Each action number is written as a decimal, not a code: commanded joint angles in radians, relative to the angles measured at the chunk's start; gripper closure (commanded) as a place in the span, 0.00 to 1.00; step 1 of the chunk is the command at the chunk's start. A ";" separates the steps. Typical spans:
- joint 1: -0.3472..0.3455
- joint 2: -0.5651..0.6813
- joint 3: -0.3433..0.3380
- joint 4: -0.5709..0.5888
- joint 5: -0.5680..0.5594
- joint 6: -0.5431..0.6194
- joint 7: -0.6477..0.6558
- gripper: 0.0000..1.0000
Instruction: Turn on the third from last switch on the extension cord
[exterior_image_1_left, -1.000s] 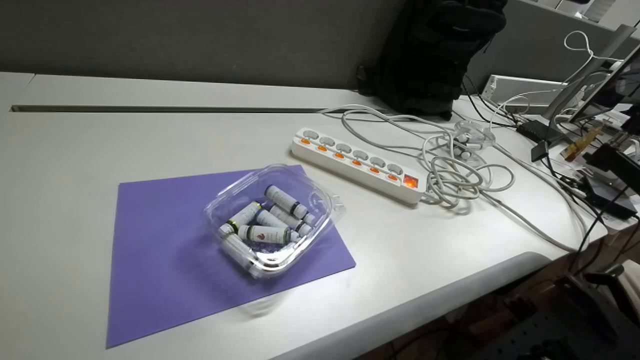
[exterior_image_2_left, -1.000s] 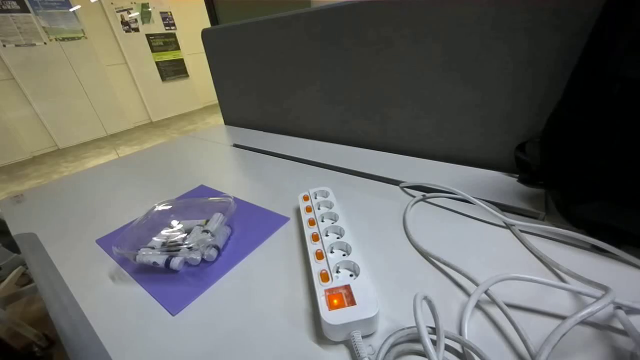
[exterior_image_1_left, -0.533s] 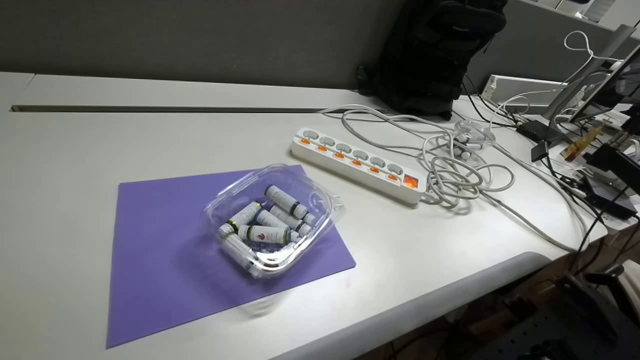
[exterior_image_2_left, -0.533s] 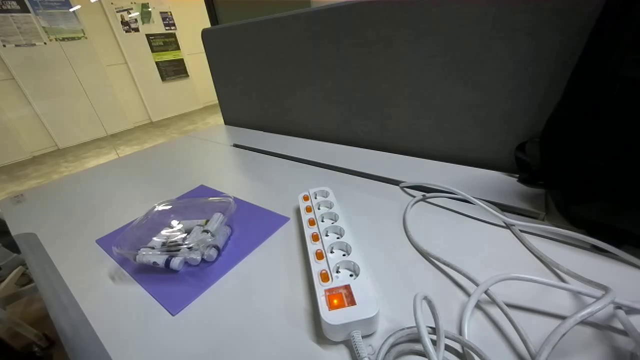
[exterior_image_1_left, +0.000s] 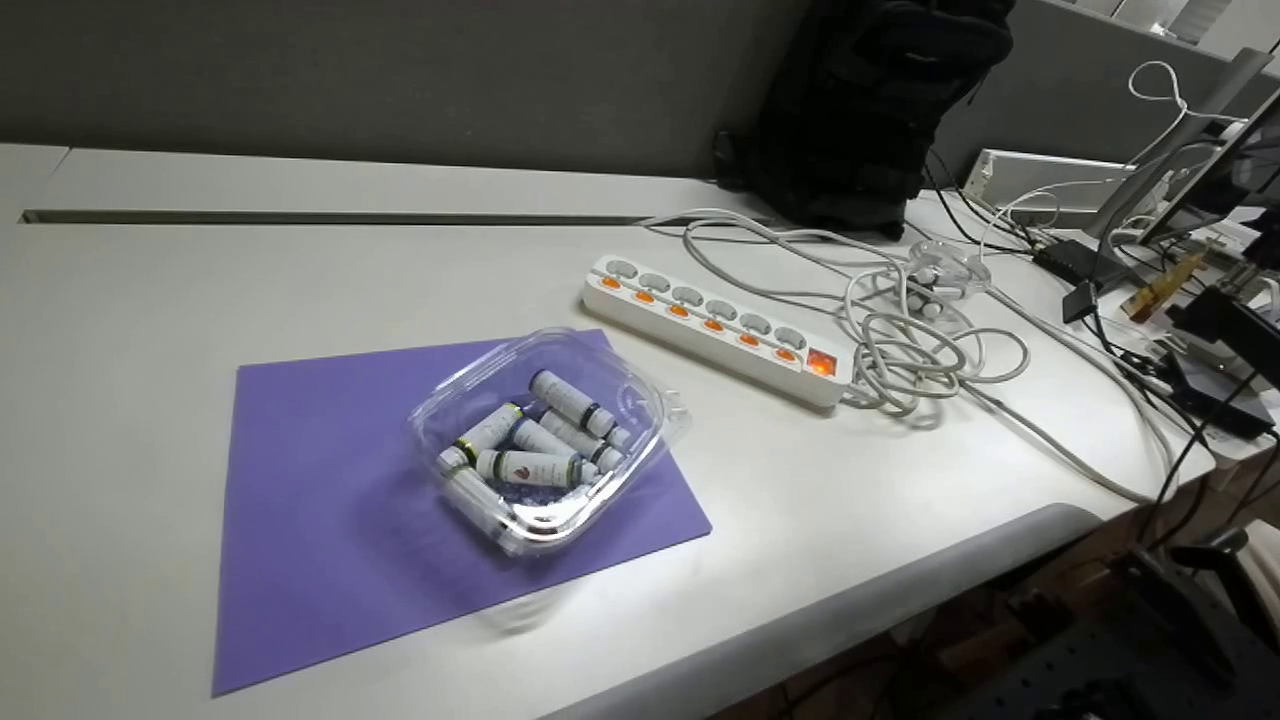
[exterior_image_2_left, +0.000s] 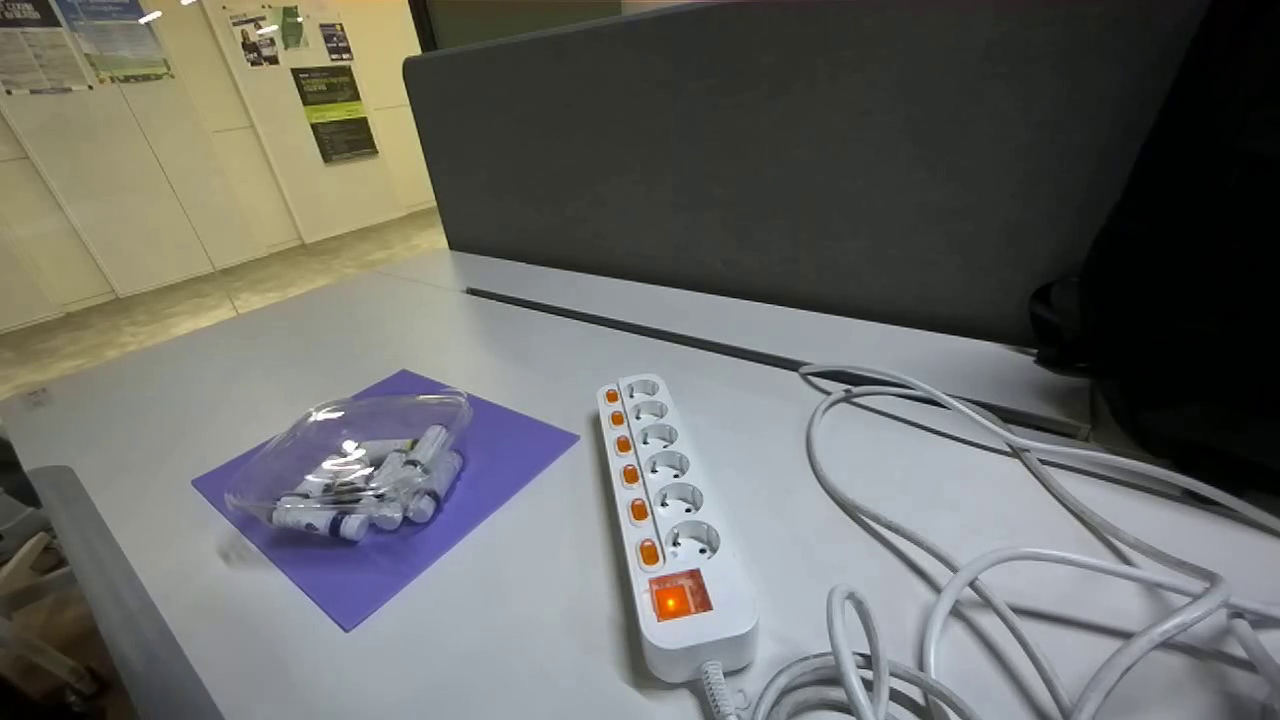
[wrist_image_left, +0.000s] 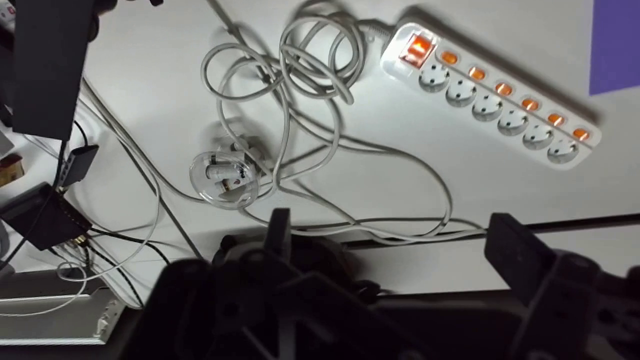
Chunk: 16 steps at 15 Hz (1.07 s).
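The extension cord, a long white power strip, lies flat on the desk in both exterior views and in the wrist view. It has a row of sockets beside several small orange switches. A larger red-orange switch glows at its cable end. The third small switch from the far end also shows in both exterior views; I cannot tell its position. My gripper shows only in the wrist view, open with nothing between its fingers. The strip appears beyond the fingertips, up and to the right.
Tangled white cables lie at the strip's cable end. A small clear container sits among them. A clear box of small bottles stands on a purple mat. A black backpack leans against the grey partition.
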 joint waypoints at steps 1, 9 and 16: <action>-0.042 0.160 -0.012 0.071 0.004 0.113 0.095 0.00; -0.004 0.459 -0.023 0.216 0.004 0.183 0.073 0.00; 0.098 0.637 -0.016 0.286 0.073 0.210 -0.009 0.62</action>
